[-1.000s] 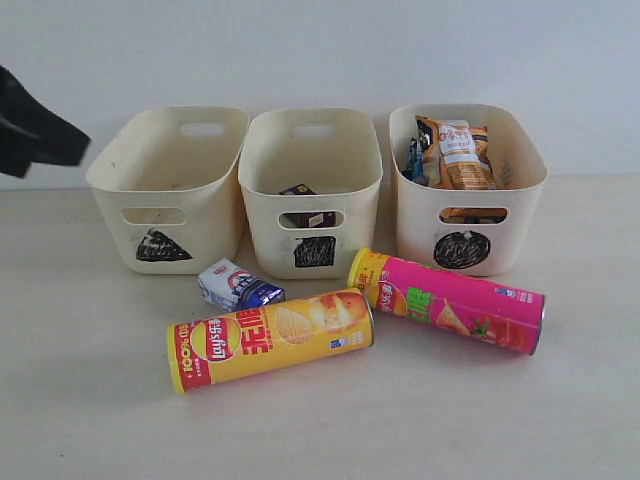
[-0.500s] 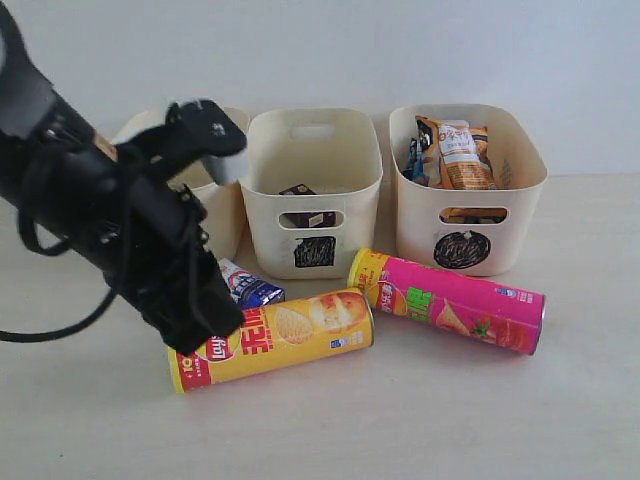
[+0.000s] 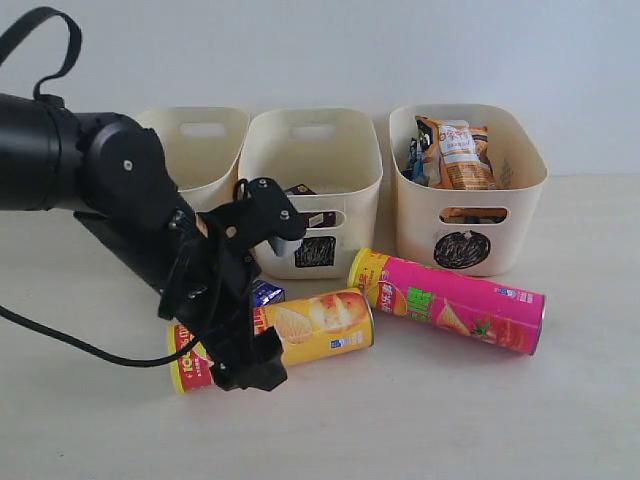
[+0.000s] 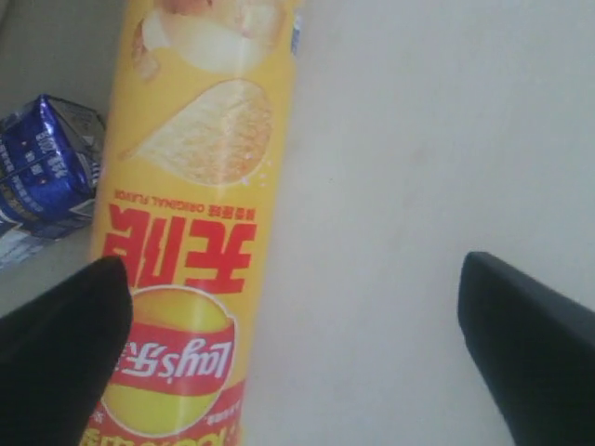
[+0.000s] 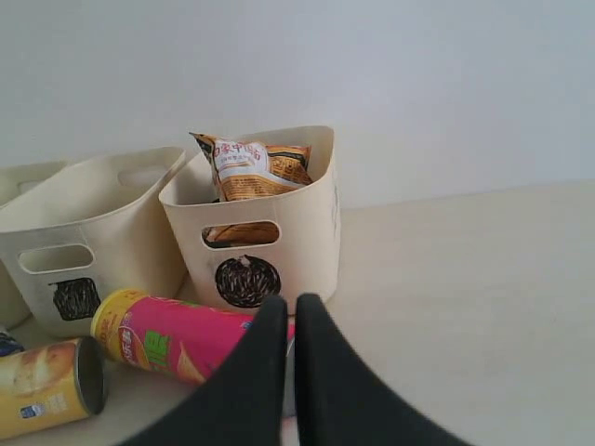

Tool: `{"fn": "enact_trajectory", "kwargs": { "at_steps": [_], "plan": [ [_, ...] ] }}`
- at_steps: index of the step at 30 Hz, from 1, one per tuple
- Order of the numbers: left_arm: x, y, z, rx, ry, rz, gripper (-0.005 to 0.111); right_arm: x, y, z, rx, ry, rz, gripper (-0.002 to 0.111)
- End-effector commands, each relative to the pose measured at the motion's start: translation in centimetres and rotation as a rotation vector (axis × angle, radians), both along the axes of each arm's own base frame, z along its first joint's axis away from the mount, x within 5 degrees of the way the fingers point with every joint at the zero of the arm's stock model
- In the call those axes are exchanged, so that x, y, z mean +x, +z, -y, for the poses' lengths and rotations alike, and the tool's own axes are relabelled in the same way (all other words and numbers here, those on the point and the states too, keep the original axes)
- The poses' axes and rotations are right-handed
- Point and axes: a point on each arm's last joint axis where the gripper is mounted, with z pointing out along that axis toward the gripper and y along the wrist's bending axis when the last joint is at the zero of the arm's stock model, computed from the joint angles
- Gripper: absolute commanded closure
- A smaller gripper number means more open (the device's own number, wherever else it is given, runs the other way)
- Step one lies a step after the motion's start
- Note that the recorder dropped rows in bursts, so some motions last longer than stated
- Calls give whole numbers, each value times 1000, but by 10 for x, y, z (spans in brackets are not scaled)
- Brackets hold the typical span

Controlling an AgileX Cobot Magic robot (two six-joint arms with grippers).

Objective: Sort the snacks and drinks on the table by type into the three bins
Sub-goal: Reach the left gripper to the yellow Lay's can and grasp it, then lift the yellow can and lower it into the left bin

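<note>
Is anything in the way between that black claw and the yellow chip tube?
Nothing visible does. The open left claw hangs right over the yellow chip tube, which lies nearer one finger. The blue drink carton lies beside the tube, outside the claw's gap.

The left arm [image 3: 90,170], thick and black, comes in from the left edge of the scene and slants down toward the near middle. At its end the wrist bends downward, and the left gripper [image 3: 265,295] hangs low with its jaws spread wide. One black finger [image 3: 274,212] sits farther back and the other finger [image 3: 254,370] sits nearer. The left wrist view shows the two dark fingertips far apart, with nothing clamped between them. The right gripper [image 5: 290,311] appears only in its own wrist view, its two dark fingers pressed flat together and holding nothing.
</note>
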Motion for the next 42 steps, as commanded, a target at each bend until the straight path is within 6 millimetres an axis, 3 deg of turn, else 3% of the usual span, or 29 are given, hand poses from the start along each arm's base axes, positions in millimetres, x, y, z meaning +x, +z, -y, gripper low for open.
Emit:
{"fn": "enact_trajectory", "kwargs": {
  "at_steps": [1,15,18,22,28,42],
  "plan": [
    [8,-10,6,1,8,42,18,0,-1,0,2,-6,2,108],
    [23,-50,13,23,9,76,23,0,-1,0,11,-7,1,108],
    [24,-58,13,35,8,61,33,0,-1,0,11,-7,-2,108],
    [24,-58,13,33,8,63,60,0,-1,0,11,-7,-2,108],
    [21,-40,12,16,7,84,103,0,-1,0,13,-7,-2,108],
    [-10,36,-7,-10,-25,79,103,0,-1,0,15,-7,-4,108]
  ]
}}
